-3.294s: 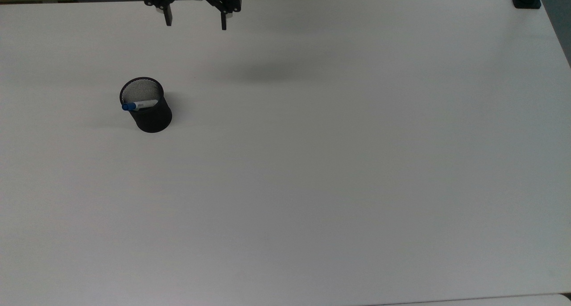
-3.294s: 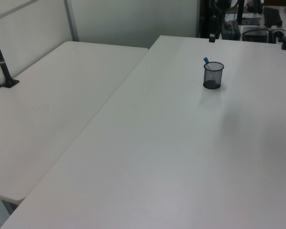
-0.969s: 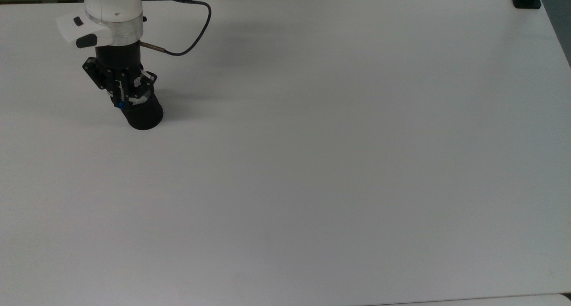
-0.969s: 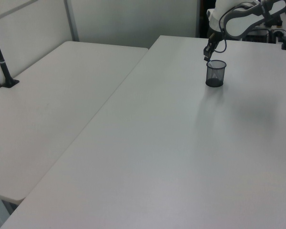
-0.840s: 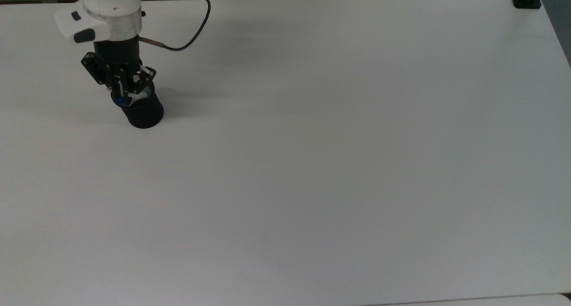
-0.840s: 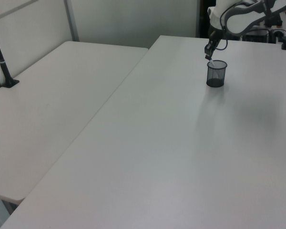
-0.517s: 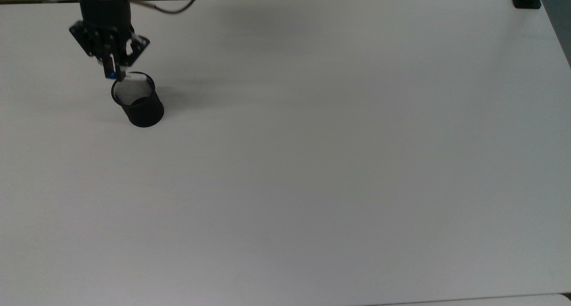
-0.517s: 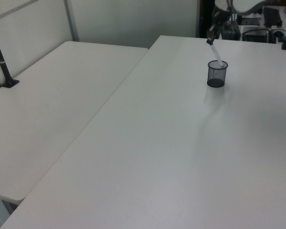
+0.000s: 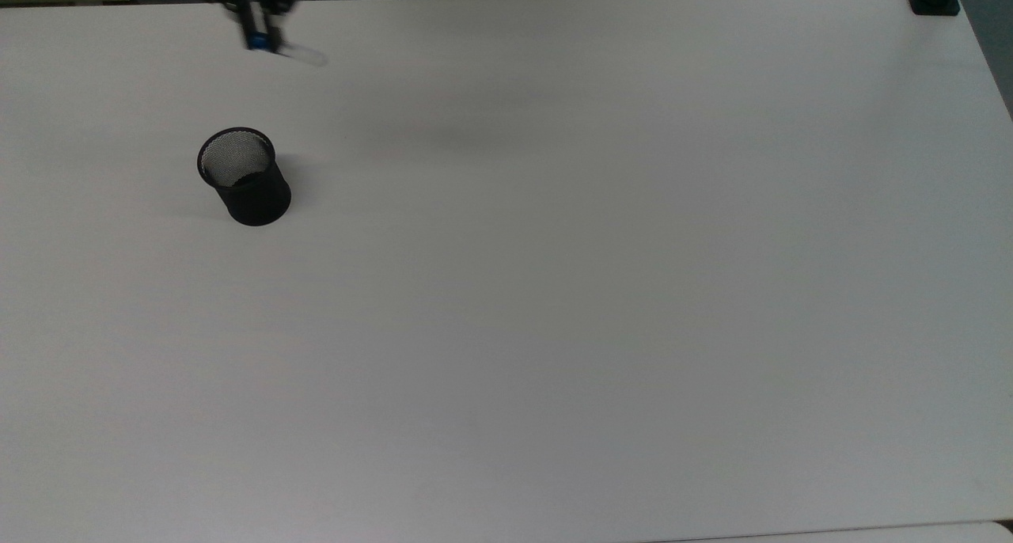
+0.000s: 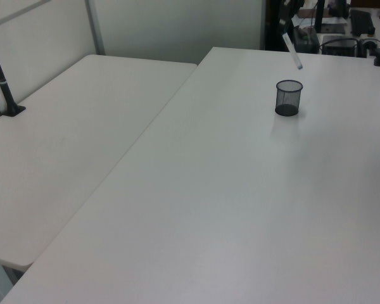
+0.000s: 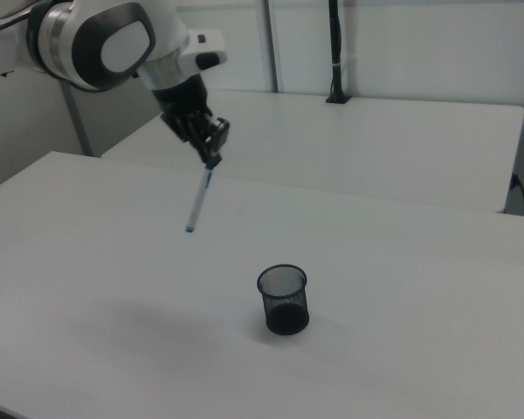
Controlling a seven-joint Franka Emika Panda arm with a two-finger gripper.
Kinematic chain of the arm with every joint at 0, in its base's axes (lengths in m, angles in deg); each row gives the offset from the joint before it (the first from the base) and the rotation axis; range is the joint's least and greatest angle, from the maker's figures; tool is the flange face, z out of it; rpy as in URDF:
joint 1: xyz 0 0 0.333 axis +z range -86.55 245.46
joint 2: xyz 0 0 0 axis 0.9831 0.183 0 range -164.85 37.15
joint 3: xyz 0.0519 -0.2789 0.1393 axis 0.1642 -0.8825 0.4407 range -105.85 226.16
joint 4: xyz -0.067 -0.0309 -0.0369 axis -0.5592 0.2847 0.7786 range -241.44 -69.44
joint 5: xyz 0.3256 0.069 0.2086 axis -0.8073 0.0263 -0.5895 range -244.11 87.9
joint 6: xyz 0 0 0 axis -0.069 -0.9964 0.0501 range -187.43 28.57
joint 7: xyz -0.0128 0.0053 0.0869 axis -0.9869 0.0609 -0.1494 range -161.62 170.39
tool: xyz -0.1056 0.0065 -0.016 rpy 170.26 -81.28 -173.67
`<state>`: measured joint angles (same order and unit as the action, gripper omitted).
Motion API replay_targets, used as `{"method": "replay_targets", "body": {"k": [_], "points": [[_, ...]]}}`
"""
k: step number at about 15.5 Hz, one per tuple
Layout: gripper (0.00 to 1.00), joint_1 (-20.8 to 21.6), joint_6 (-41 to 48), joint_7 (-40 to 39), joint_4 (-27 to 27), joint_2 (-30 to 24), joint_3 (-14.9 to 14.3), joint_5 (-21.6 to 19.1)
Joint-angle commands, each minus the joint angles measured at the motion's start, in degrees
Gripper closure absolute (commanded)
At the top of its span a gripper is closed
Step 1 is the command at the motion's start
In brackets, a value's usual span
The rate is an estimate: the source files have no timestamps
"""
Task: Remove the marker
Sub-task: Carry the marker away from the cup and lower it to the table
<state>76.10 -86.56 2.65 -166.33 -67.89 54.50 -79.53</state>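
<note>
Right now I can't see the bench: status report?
Gripper shut on marker, held in the air. Mesh cup upright on table, apart from marker. Nothing in the way.

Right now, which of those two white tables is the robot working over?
The table bearing the black mesh cup: there the gripper holds the marker aloft. The adjoining table carries only a clamped black post.

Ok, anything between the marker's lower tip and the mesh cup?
Nothing: in the right view the marker hangs from the gripper, with bare table between it and the mesh cup.
</note>
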Motion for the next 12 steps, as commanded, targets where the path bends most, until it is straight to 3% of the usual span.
{"method": "replay_targets", "body": {"k": [1,4,12], "points": [[1.0,0.6,4.4,-0.3,0.7,4.8,4.0,-0.9],[1.0,1.1,4.5,-0.4,0.6,10.3,9.1,-0.7],[1.0,7.4,3.7,0.5,0.3,18.6,9.3,-0.2]]}}
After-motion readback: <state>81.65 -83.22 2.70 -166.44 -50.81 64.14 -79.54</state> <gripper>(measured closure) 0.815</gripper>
